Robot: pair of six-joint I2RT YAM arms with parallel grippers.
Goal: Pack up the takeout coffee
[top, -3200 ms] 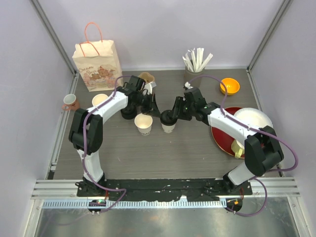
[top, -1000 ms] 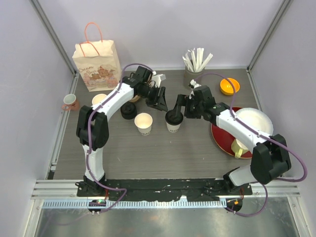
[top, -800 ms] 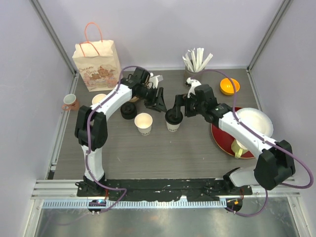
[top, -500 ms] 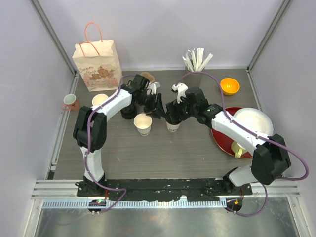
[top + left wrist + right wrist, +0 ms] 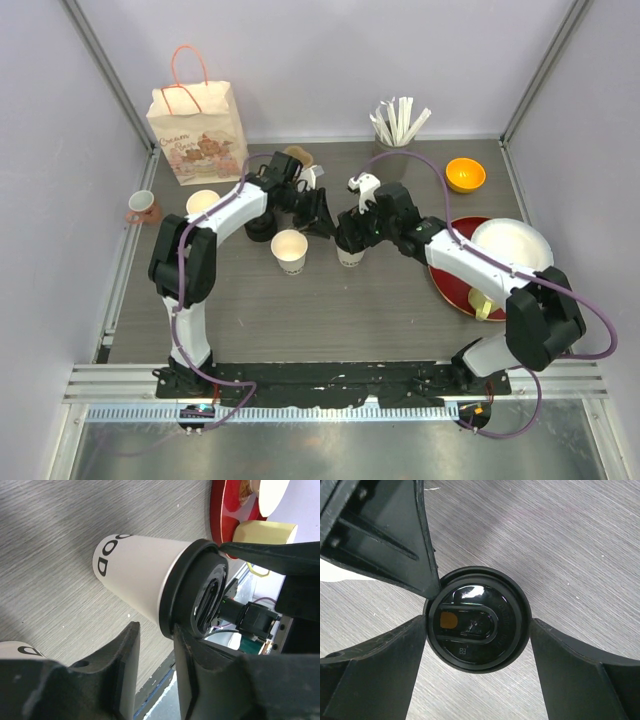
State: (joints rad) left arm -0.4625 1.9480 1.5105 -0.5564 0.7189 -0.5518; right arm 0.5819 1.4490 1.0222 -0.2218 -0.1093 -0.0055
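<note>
The takeout coffee (image 5: 142,577) is a cream paper cup with black lettering and a black lid (image 5: 477,617), upright mid-table. From above, only its lower wall (image 5: 347,259) shows under my right gripper (image 5: 348,236). My right gripper (image 5: 477,624) straddles the lid from above, both fingertips (image 5: 420,630) at the rim, closing on it. My left gripper (image 5: 321,214) is just left of the cup. In the left wrist view it (image 5: 156,642) is open with nothing between its fingers, and one fingertip (image 5: 182,645) touches the lid's rim.
An open paper cup (image 5: 290,250) stands left of the coffee, another (image 5: 201,201) farther left, with black lids (image 5: 258,229) between. A paper bag (image 5: 197,128) and pink mug (image 5: 141,207) are at the left. A stick holder (image 5: 394,150), orange bowl (image 5: 465,174), red plate (image 5: 450,285) and white bowl (image 5: 515,245) sit on the right.
My right gripper turned and opened wider around the lidded cup. My left gripper swung toward the cup and its jaws opened a little.
</note>
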